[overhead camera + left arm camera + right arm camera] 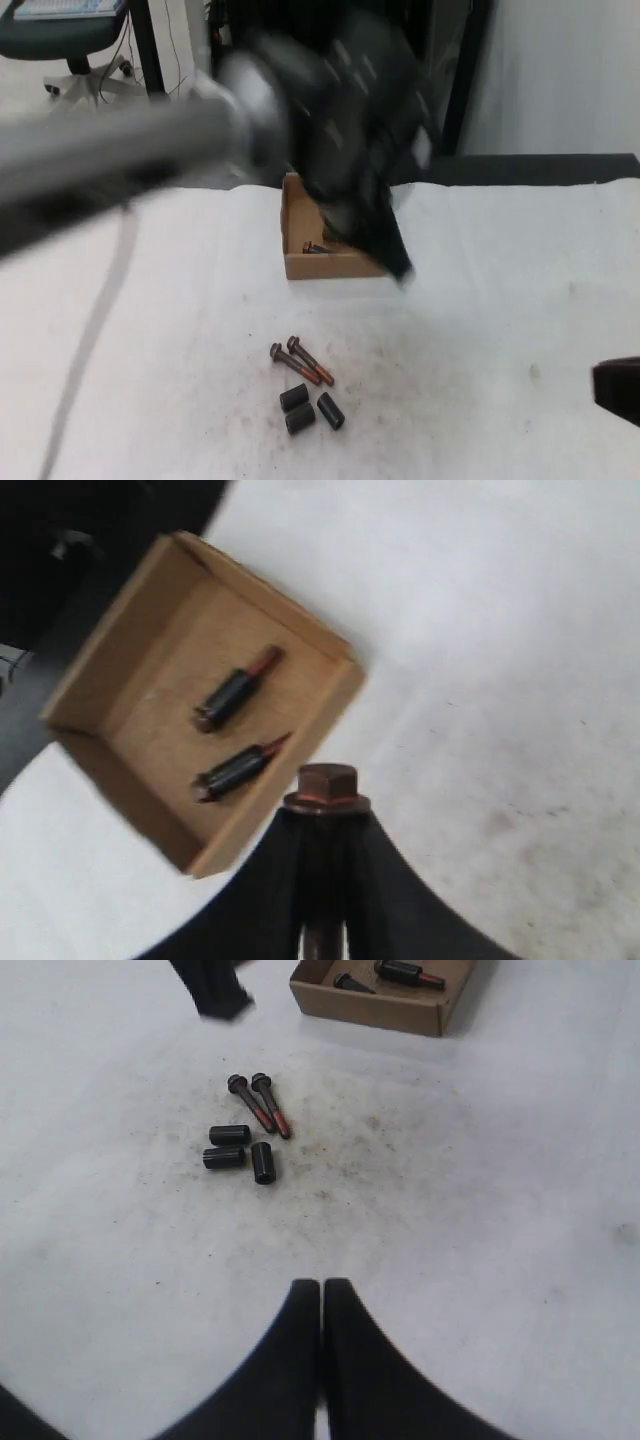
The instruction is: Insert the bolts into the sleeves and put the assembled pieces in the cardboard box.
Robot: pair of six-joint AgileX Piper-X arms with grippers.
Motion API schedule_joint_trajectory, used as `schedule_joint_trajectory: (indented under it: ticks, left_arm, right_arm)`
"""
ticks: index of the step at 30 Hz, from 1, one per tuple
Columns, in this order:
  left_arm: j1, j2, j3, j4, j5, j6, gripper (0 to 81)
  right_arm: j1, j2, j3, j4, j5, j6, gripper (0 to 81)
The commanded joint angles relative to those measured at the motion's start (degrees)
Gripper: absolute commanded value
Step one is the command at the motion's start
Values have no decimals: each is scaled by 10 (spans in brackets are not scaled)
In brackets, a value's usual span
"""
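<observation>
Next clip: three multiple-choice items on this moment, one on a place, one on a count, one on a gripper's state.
1. Where do the three loose sleeves lie? A in the cardboard box; B on the white cloth beside two bolts; C in a gripper.
2. How many assembled pieces are in the box? A one; B two; C four.
3. The right gripper is: A wide open; B shut on a sleeve; C shut, empty.
Answers: B, they lie by the bolts on the cloth; B, two lie inside; C, its fingers meet with nothing between.
</observation>
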Motion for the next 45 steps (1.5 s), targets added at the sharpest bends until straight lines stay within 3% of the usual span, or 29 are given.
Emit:
schedule_joint_trajectory:
  ticks: [1, 10, 13, 18, 23, 33, 45]
  left_arm:
    - [8, -18, 8, 3, -5, -20, 3]
    - [124, -292, 244, 3, 55, -84, 3]
    - [141, -413, 356, -23, 109, -104, 3]
    - [146, -615, 512, -121, 187, -201, 3]
    - [146, -762, 596, -186, 197, -243, 3]
    - [146, -827, 618, -168, 196, -232, 3]
    - [146, -827, 618, -151, 196, -195, 3]
  right_arm:
    - [-2, 46, 0, -31, -18, -13, 8]
    - [-2, 241, -15, -163, -112, 2, 5]
    - [2, 313, -46, -176, -141, 19, 82]
    - [52, 430, -119, -186, -123, 2, 258]
    - [107, 557, -210, -178, -51, -56, 281]
    - [150, 747, -334, -140, 8, -87, 281]
    - [152, 779, -348, -88, 13, -87, 284]
